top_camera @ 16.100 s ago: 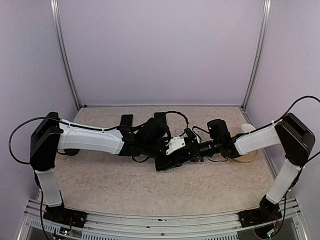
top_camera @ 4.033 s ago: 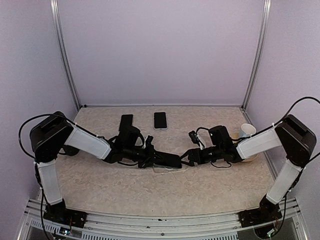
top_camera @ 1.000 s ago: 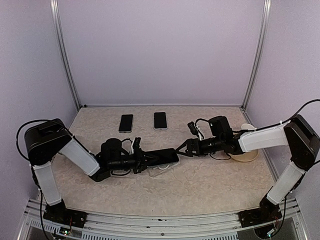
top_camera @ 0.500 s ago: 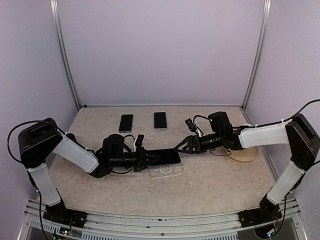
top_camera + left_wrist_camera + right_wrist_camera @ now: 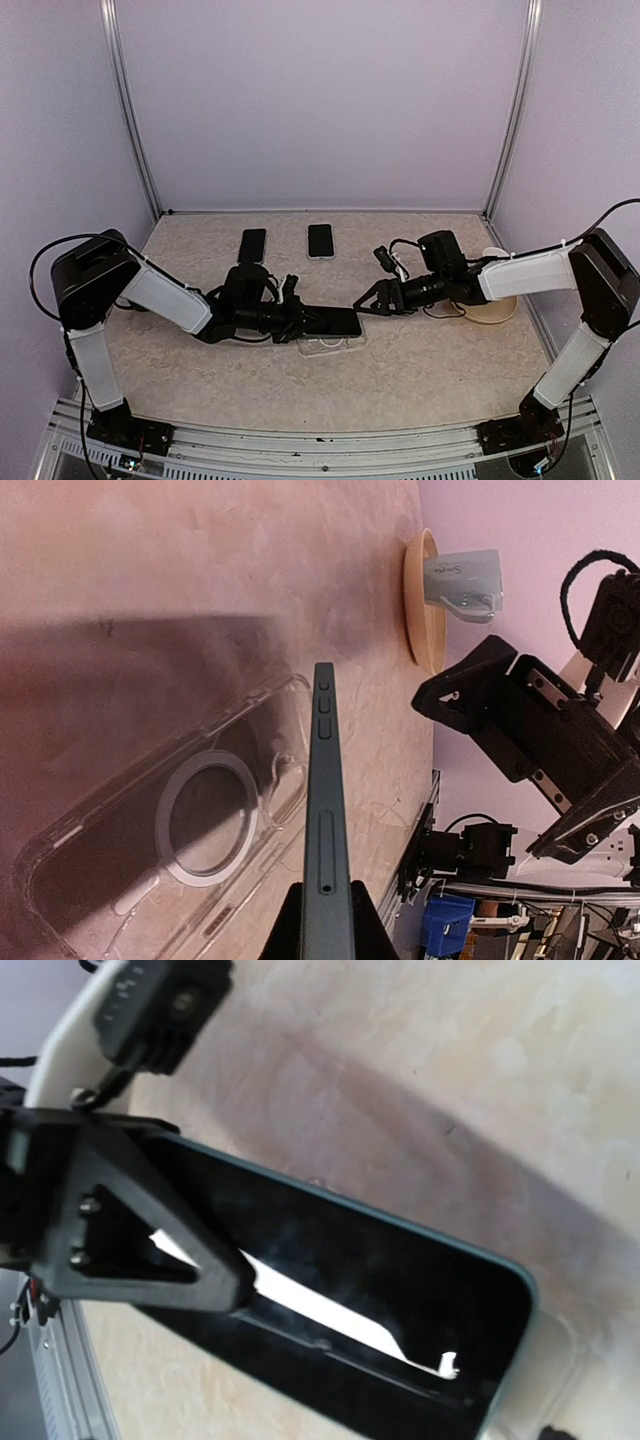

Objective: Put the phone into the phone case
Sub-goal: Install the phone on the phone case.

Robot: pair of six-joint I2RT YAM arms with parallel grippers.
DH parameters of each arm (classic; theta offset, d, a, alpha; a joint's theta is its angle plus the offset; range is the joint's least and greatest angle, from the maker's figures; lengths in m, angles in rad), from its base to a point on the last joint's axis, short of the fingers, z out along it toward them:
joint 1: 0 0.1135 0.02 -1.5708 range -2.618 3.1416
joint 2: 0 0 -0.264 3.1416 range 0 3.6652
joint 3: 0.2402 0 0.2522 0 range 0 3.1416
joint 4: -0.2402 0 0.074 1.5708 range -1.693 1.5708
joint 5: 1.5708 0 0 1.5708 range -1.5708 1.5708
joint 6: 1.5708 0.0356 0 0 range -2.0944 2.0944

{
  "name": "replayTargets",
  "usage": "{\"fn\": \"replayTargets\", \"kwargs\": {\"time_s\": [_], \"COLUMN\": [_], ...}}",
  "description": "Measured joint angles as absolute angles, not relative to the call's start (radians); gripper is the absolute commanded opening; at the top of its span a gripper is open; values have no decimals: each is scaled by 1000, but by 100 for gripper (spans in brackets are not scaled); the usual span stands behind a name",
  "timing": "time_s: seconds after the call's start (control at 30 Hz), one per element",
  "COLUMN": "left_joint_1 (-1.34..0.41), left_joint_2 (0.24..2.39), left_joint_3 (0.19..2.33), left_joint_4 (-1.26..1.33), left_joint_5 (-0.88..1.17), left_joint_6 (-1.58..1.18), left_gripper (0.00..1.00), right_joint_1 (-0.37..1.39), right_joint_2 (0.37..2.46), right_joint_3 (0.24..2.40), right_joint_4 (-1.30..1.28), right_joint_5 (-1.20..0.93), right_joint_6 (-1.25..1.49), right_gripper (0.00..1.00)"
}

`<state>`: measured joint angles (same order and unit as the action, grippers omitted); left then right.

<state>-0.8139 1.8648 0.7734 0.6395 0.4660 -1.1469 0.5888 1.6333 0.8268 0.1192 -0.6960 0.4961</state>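
We see the dark phone in the middle of the bench. It is pinched at one end by the left gripper. That gripper's two fingers are pressed tight on the phone's flat sides. In the left wrist view we look along the phone's thin edge, where we can see its little side buttons.

The clear phone case lies flat on the bench, right under the phone. Its open side faces up, and we can see a round ring in its back. A bit of the case sticks out on the near side of the phone. The phone is not down inside the case yet. We cannot tell if the phone touches it.

The right gripper is at the phone's other end. Its fingers are spread wide and hold nothing. In the right wrist view the phone's shiny black screen faces up, and one black finger sits in front of it.

At the back of the bench two more phones lie flat, one on the left and one on the right. They are well apart from the arms. At the right side we see a round tan plate with a white cup on it.
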Motion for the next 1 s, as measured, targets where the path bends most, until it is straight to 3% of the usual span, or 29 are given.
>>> {"fn": "replayTargets", "kwargs": {"time_s": [1.0], "left_joint_1": [-809], "left_joint_2": [1983], "left_joint_3": [799], "left_joint_4": [716], "left_joint_5": [530], "left_joint_6": [-1306], "left_gripper": [0], "right_joint_1": [612], "right_joint_2": [1769], "right_joint_3": [746], "right_joint_4": [253], "right_joint_5": [-703], "right_joint_6": [531], "right_gripper": [90]}}
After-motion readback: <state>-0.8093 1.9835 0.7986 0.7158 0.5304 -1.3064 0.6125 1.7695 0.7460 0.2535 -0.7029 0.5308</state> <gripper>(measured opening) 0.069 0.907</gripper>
